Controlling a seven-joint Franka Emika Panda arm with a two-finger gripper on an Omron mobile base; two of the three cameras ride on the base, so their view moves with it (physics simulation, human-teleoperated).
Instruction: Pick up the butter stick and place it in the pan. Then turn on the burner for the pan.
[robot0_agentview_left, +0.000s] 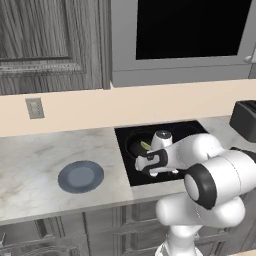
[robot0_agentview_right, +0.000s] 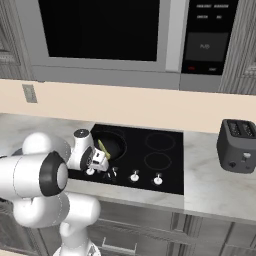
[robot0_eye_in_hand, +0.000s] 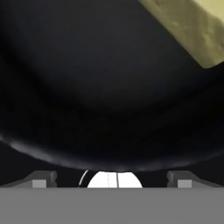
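The pale-yellow butter stick lies inside the round black pan, which sits on the front-left zone of the glossy black cooktop; the pan covers its burner. My gripper hangs low at the cooktop's front edge, just in front of the pan. It is open, and a small silver knob sits between its spread fingertips; whether they touch it cannot be told.
More silver knobs line the cooktop's front edge. A round blue-grey plate lies on the counter to the left. A black toaster stands at the right. Cabinets and a microwave hang overhead.
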